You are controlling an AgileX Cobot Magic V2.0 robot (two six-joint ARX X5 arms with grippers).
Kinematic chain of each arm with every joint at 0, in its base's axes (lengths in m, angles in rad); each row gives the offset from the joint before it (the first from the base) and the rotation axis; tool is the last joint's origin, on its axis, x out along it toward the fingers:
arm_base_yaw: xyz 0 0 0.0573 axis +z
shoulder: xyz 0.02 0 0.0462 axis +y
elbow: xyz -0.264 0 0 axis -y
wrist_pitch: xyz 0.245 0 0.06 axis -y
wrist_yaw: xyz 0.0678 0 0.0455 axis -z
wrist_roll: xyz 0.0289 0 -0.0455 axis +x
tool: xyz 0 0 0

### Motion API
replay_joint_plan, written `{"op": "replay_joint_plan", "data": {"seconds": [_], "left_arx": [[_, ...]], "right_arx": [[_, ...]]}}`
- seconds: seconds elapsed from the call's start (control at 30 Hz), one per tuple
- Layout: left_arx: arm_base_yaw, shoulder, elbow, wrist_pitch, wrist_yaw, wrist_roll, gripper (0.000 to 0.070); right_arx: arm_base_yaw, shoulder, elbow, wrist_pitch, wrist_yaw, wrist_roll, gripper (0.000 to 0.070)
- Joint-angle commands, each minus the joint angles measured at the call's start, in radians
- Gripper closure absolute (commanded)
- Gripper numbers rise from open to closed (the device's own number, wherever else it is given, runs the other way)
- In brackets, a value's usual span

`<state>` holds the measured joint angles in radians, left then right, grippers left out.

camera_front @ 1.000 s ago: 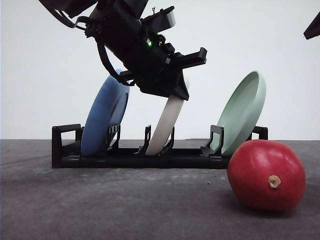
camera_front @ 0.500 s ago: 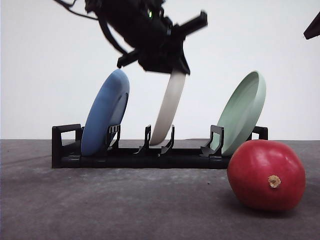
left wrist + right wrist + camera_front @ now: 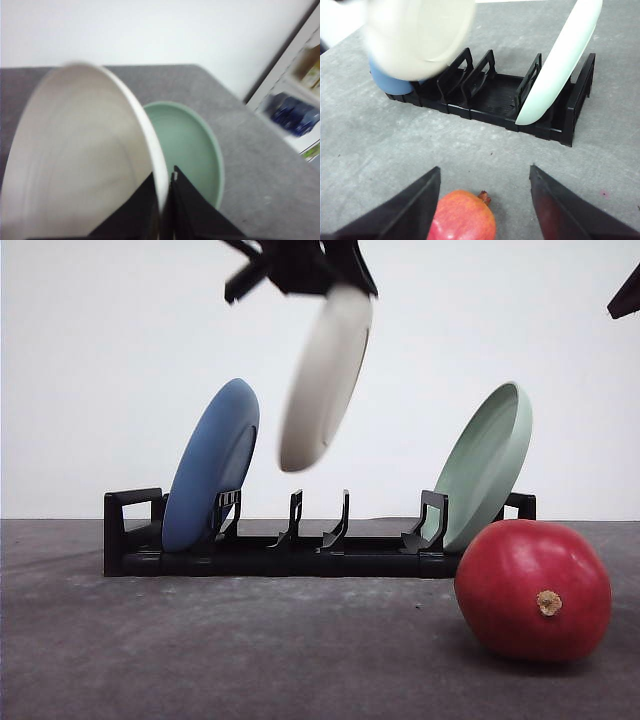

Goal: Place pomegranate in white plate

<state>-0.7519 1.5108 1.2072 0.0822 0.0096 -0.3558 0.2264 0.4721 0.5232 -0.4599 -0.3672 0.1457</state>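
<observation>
On the grey surface (image 3: 200,650) a black rack (image 3: 300,545) holds the blue plate (image 3: 210,465) at its left end. Above the rack's vacant middle slots hangs the white plate (image 3: 325,380), tilted, its rim pinched by the left pincer (image 3: 162,212). The pale green plate (image 3: 485,465) leans at the right end. The pomegranate (image 3: 532,590) lies in front of it, below the spread fingers of the right pincer (image 3: 485,200).

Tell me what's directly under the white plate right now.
The white plate hangs in the left gripper, clear above the black rack. Under it the rack's middle slots sit vacant, between the blue plate and pale green plate. The table behind the rack is visible.
</observation>
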Motion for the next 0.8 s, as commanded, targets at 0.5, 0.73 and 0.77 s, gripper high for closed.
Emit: {"op": "replay_joint_plan", "data": {"seconds": [0.5,0.73,0.77], "left_arx": [[-0.042,-0.303,-0.382,0.421,0.07,-0.185,0.069],[-0.063,-0.454,-0.595,0.483,0.068,-0.175,0.069],[-0.069,-0.476,-0.62,0.482,0.068,-0.163,0.069]], "right_arx": [[0.003,0.003,0.018,0.01,-0.003,-0.008,0.0343],[0.003,0.003,0.018,0.01,-0.003,-0.008,0.0343],[0.003,0.003,0.018,0.01,-0.003,-0.008,0.0343]]}}
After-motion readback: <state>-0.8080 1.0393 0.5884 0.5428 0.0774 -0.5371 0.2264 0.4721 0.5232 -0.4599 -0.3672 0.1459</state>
